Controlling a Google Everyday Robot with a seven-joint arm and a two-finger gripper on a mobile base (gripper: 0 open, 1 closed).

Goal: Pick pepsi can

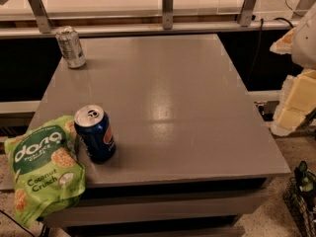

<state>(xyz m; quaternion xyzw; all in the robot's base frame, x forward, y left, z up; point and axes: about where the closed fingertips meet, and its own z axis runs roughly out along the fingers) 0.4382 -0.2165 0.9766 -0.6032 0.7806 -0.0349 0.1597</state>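
Note:
The pepsi can is dark blue with a silver top and a round red-white-blue logo. It stands upright near the front left of the grey table, touching or almost touching a green snack bag. My gripper shows as pale blocky parts at the right edge of the view, off the table's right side and far from the can. Nothing is seen in it.
A silver-grey can stands upright at the table's back left corner. A green rice-crisp bag hangs over the front left edge. A rail with metal posts runs behind the table. A wire basket stands on the floor at the lower right.

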